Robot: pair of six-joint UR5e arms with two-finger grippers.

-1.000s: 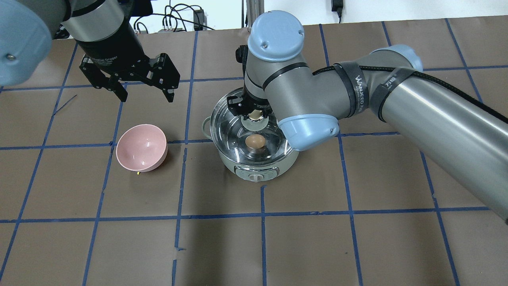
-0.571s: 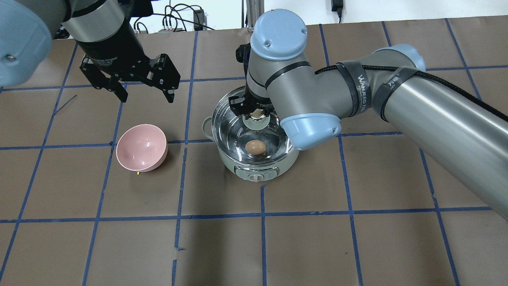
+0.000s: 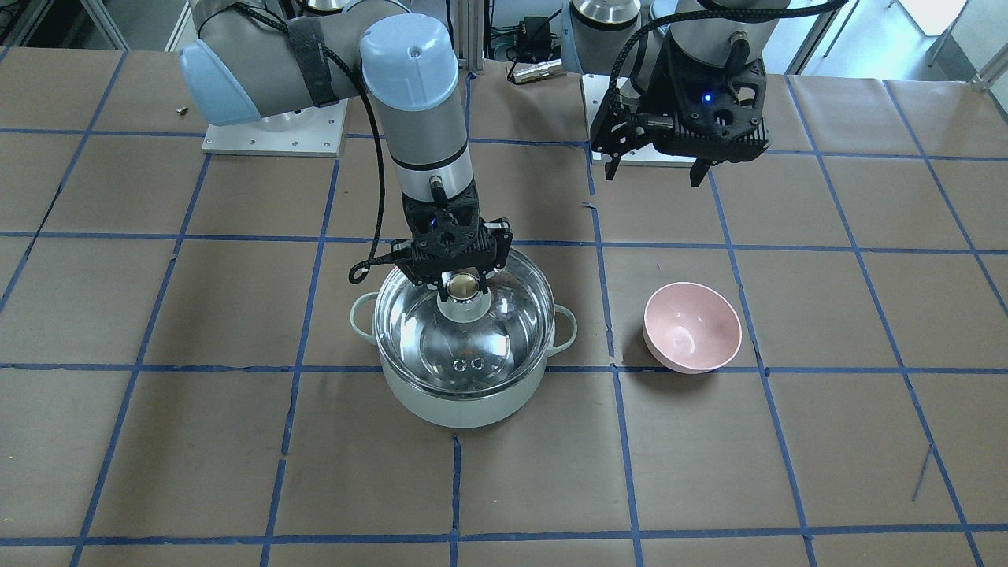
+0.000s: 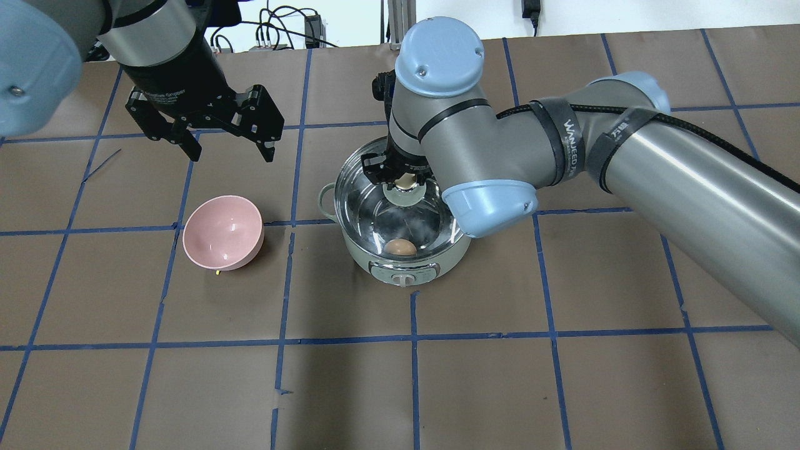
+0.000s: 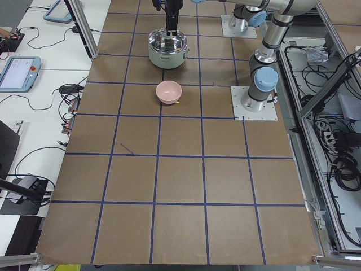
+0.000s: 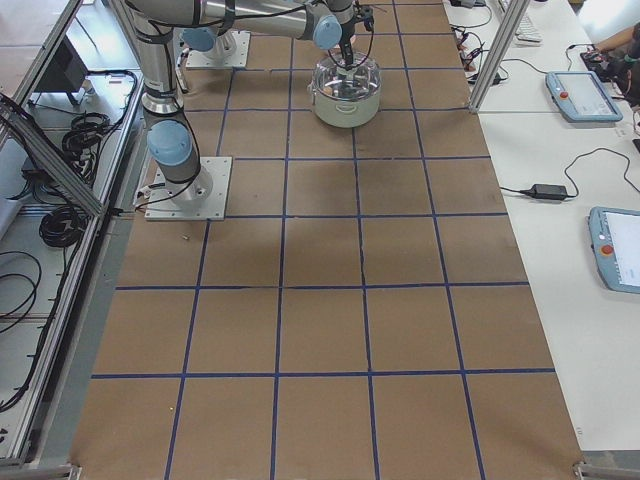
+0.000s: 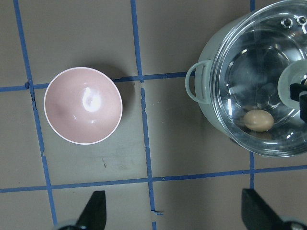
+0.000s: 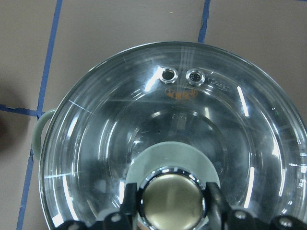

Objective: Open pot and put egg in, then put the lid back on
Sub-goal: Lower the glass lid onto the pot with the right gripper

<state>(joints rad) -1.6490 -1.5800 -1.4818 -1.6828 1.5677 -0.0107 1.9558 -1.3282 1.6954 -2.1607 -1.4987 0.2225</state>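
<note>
Right tool (image 3: 463,285) clenched on the lid's knob (image 8: 171,201), lid (image 3: 504,315) over the pot (image 3: 465,405), egg (image 4: 400,247) inside.
The fingers pinch the gold-beige knob from both sides, and the clear glass dome covers the mint-green pot's mouth, though whether its rim sits fully down cannot be told. Through the glass the tan egg lies on the steel bottom, against the pot's near wall. Two vent rings (image 8: 168,74) show on the lid's far side. Over on the left, the left tool (image 4: 231,154) hangs released, fingers spread wide and grasping nothing, above the desk (image 4: 500,375) beyond the pink bowl (image 4: 222,232), which sits left of the pot, well apart from it.
</note>
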